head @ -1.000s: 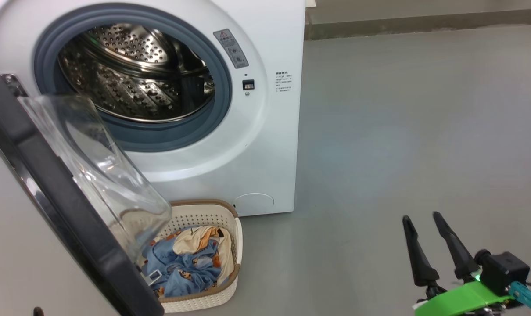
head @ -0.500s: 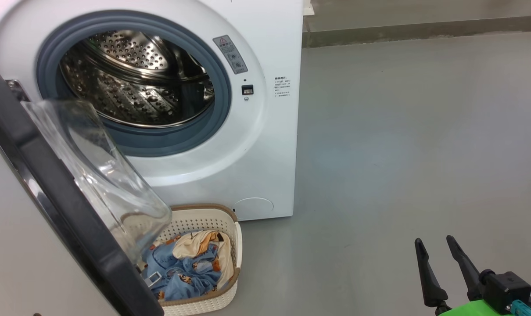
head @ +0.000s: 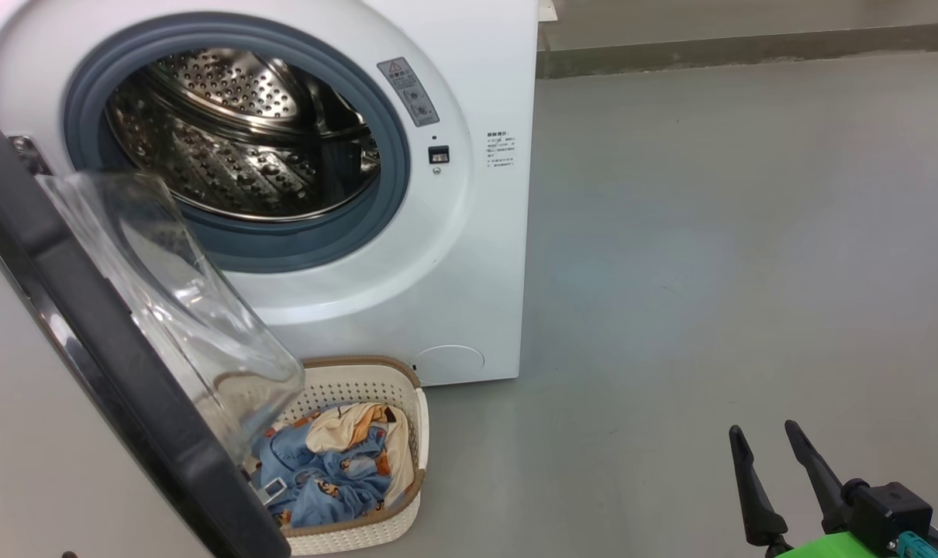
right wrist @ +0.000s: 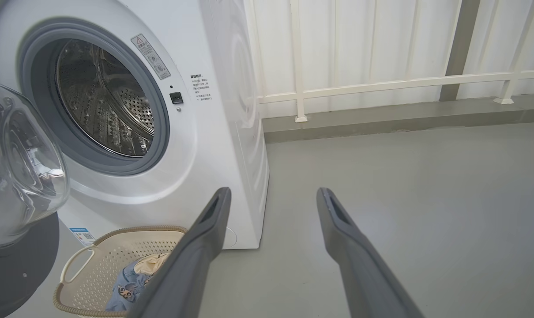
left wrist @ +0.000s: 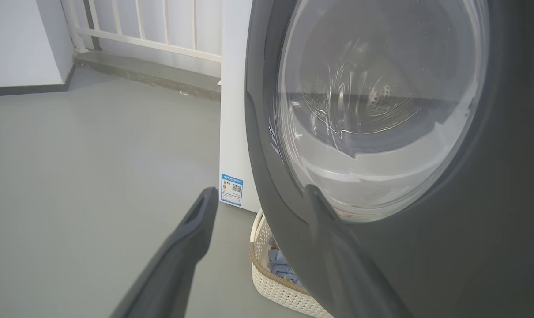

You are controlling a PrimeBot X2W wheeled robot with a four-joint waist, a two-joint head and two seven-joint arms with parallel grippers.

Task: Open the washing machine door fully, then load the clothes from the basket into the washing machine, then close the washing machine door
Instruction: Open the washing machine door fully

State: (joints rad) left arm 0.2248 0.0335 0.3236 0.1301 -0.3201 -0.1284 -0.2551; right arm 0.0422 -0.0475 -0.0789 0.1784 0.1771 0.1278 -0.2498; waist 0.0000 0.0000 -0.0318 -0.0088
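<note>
The white washing machine [head: 438, 256] stands with its steel drum [head: 236, 132] exposed. The washing machine door [head: 89, 349] hangs open at the left, its glass bowl [head: 174, 310] over the basket [head: 407, 496]. The cream basket sits on the floor against the machine's front and holds the light-blue clothes [head: 322, 473]. My right gripper [head: 763, 428] is open and empty, low at the right, well away from the basket. My left gripper [left wrist: 258, 194] is open by the door [left wrist: 470, 243], whose edge shows between its fingers; contact cannot be told. The right gripper [right wrist: 273, 194] points forward, over the bare floor.
Grey floor [head: 709, 232] stretches to the right of the machine. A white railing [right wrist: 381, 84] on a low kerb runs behind it. A small blue label [left wrist: 231, 189] marks the machine's lower front corner. The open door blocks the basket's left side.
My right gripper has dropped lower toward the bottom right corner of the head view, still open. The head camera bobbed slightly. Door, basket and clothes have stayed put.
</note>
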